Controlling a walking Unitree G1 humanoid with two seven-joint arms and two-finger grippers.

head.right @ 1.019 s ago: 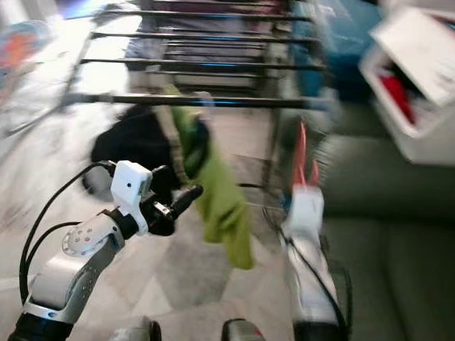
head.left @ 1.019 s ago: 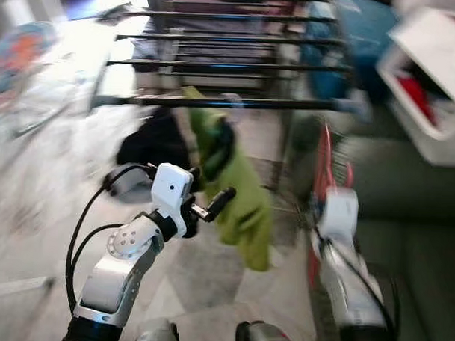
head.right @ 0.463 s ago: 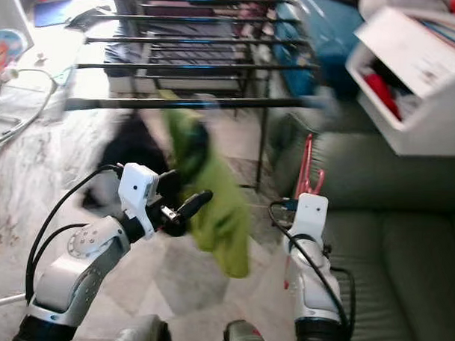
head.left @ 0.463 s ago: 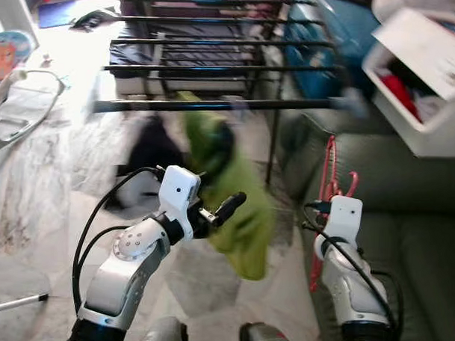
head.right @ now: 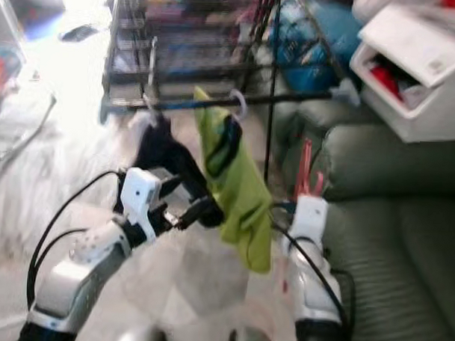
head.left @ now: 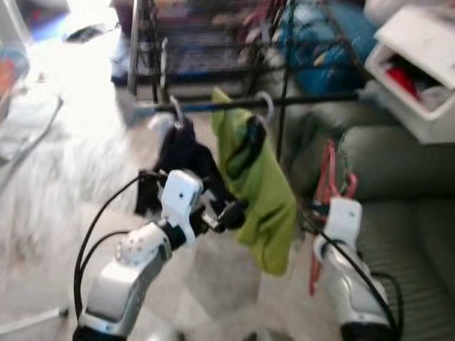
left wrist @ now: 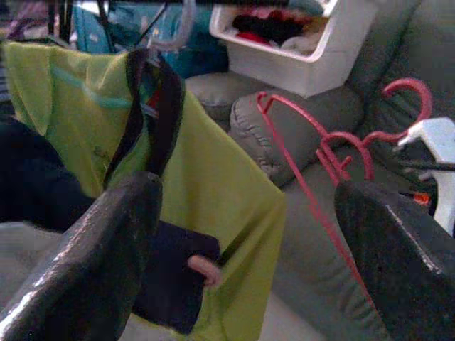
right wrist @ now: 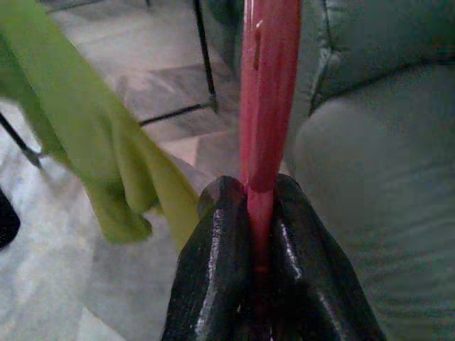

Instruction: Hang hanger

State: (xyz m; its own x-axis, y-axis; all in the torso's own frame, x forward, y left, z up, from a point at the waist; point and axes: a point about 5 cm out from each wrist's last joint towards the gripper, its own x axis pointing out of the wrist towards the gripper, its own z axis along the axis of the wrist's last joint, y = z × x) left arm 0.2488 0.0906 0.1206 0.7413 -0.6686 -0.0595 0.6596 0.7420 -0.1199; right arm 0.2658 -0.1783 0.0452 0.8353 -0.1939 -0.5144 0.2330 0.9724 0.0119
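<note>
While the right end effector (right wrist: 257,234) pinches the red hanger (head.left: 328,185) beside the green sofa (head.left: 413,214), the left end effector (left wrist: 249,234) hovers wide open (holding nothing) before the green shirt (head.left: 260,194) hanging on the rack rail (head.left: 312,101) beyond.

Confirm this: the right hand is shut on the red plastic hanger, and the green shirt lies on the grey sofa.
Not quite. The green shirt hangs from the black rack rail, as the left eye view shows, not on the grey sofa. The right hand is indeed shut on the red plastic hanger.
</note>
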